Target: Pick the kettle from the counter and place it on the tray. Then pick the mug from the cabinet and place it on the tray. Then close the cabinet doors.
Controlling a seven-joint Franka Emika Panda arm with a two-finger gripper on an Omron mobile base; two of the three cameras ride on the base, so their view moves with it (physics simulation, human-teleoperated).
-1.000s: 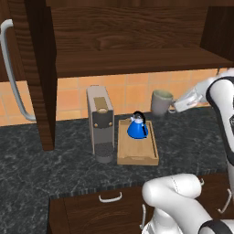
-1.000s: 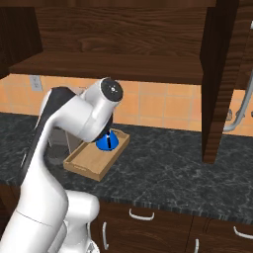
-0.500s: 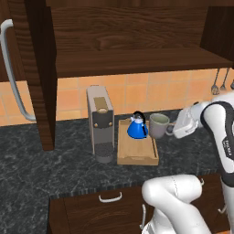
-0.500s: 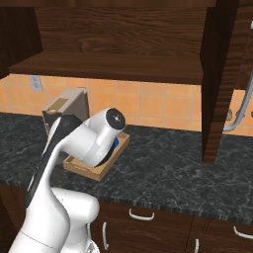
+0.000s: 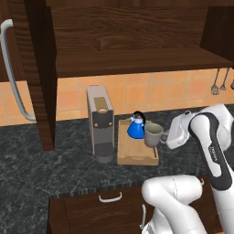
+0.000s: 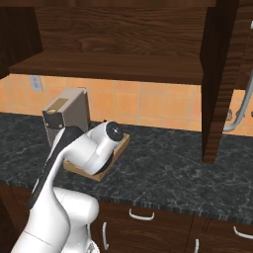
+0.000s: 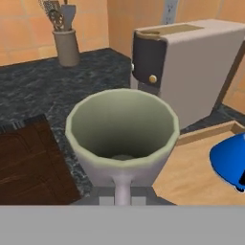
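Note:
The grey-beige mug (image 5: pixel 153 134) hangs at the right edge of the light wooden tray (image 5: pixel 137 154), close beside the blue kettle (image 5: pixel 135 127) that stands on it. My gripper (image 5: pixel 164 136) is shut on the mug's side handle, reaching in from the right. In the hand view the mug (image 7: pixel 122 131) opens toward the camera with its handle nearest, the kettle (image 7: pixel 231 162) and tray (image 7: pixel 196 167) to its right. I cannot tell whether the mug touches the tray. In the right base view my arm covers most of the tray (image 6: pixel 120 144). Both cabinet doors (image 5: pixel 34 68) (image 6: pixel 217 84) stand open.
The grey coffee machine (image 5: pixel 100 119) stands just left of the tray on the dark counter (image 5: pixel 45 169). A utensil pot (image 7: pixel 66 45) sits further along the counter. Utensils (image 5: pixel 218 82) hang on the tiled wall at right. The cabinet shelf (image 5: pixel 137 59) runs overhead.
My arm has come down and leftward with the mug, from beside the shelf's underside to tray height next to the kettle.

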